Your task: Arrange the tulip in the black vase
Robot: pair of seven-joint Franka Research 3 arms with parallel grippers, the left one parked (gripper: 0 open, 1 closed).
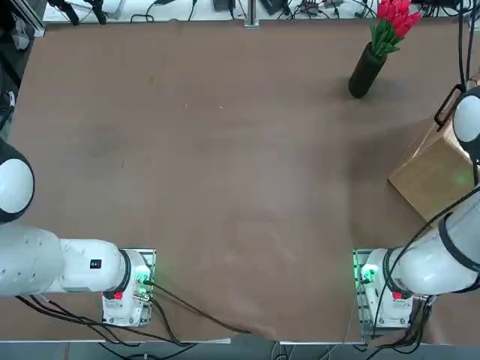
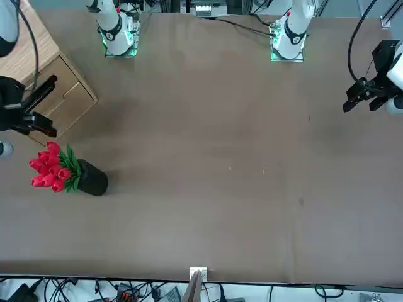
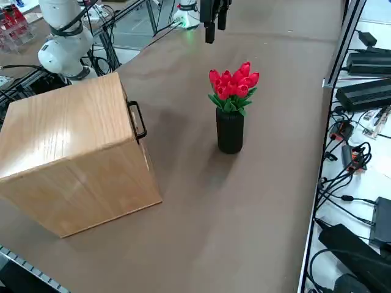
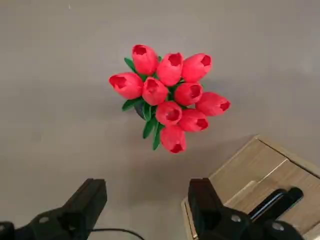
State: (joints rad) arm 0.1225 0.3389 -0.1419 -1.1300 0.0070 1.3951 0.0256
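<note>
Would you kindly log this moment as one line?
tulip: upright in black vase | right gripper: open, empty, above the flowers | wooden box: beside vase

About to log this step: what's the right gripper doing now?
Right gripper: open, holding nothing, above the tulip standing in the black vase.

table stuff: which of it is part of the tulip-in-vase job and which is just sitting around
Part of the job:
- tulip, standing in the vase
- black vase, upright
- right gripper, open, above the tulips

Just there:
- wooden box with black handle
- table
</note>
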